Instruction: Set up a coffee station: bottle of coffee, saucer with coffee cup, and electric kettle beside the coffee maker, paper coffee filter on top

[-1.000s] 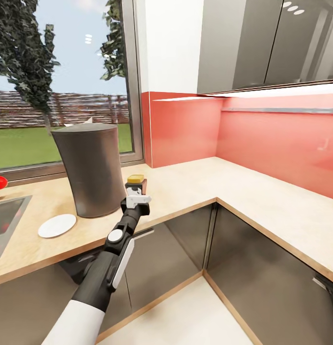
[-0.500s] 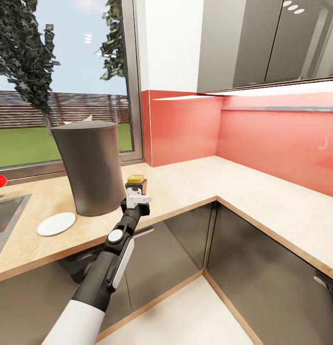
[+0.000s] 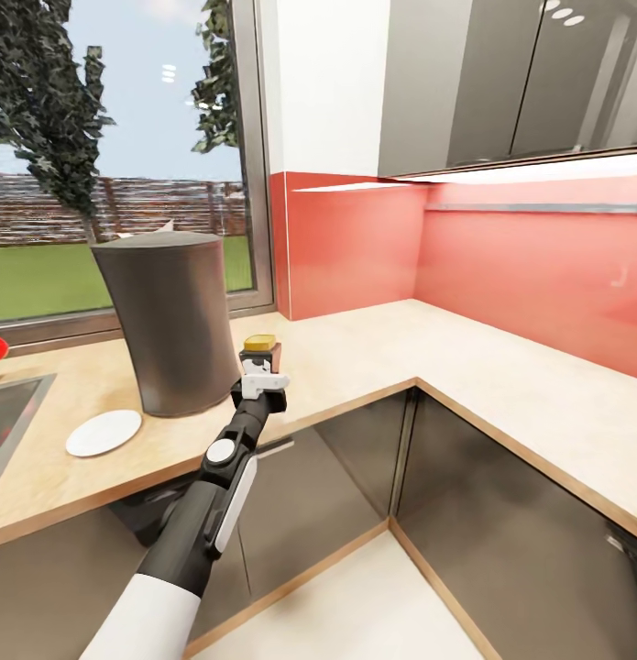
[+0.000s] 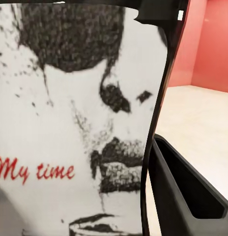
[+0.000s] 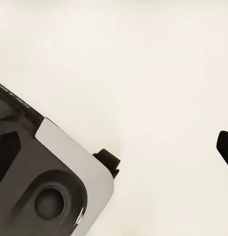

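Jar's in the left gripper, coffee maker just off to its left

Left gripper (image 3: pixel 262 378) is clamped on the coffee jar (image 3: pixel 261 351), upright, over the countertop (image 3: pixel 373 353) front edge, coffee maker (image 3: pixel 171 321) just beside, saucer (image 3: pixel 104 432) beyond. Setting down looks straight below. Can't tell the right gripper's state.

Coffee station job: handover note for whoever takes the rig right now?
Left gripper: shut on the bottle of coffee, held over the kitchen countertop beside the coffee maker; whether it is set down cannot be told.
Right gripper: state cannot be told.
Saucer lies on the counter in front of the machine, bare.
Done: machine and saucer placed.
Left: release the bottle; cup and kettle not yet placed.
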### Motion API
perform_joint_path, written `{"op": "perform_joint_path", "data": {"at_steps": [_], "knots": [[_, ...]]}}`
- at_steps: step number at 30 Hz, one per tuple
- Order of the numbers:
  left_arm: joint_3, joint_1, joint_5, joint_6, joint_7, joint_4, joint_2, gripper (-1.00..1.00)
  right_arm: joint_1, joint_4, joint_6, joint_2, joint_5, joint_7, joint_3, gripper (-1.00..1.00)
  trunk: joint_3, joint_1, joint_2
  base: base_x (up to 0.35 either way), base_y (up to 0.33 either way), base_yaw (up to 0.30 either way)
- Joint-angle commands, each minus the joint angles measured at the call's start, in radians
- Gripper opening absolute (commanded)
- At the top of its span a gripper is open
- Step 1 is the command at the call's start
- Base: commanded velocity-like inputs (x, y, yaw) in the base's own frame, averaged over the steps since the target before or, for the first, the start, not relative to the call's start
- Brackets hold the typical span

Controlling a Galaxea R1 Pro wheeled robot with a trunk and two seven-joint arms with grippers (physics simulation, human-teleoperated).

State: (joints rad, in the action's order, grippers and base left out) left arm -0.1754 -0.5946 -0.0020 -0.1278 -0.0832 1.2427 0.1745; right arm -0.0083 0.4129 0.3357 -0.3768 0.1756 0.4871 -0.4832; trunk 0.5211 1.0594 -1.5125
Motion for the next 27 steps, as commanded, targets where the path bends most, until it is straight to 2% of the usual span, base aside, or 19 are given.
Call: {"op": "perform_joint_path", "data": {"at_steps": [1, 11, 27], "knots": [[-0.001, -0.001, -0.003, -0.006, -0.004, 0.001, 0.0, -1.0, -0.001, 0.0, 0.002, -0.001, 0.01, 0.002, -0.006, 1.0, 0.001, 0.0, -0.001, 0.128, 0.0, 0.0], [-0.002, -0.001, -0.003, -0.006, -0.004, 0.003, 0.0, -1.0, -0.001, 0.0, 0.002, -0.001, 0.01, 0.002, -0.006, 1.0, 0.001, 0.0, -0.001, 0.032, 0.004, 0.0], [-0.001, -0.001, -0.002, -0.007, -0.004, 0.009, 0.0, -1.0, -0.001, 0.0, 0.002, -0.001, 0.01, 0.002, -0.006, 1.0, 0.001, 0.0, -0.001, 0.024, 0.086, 0.0]]}}
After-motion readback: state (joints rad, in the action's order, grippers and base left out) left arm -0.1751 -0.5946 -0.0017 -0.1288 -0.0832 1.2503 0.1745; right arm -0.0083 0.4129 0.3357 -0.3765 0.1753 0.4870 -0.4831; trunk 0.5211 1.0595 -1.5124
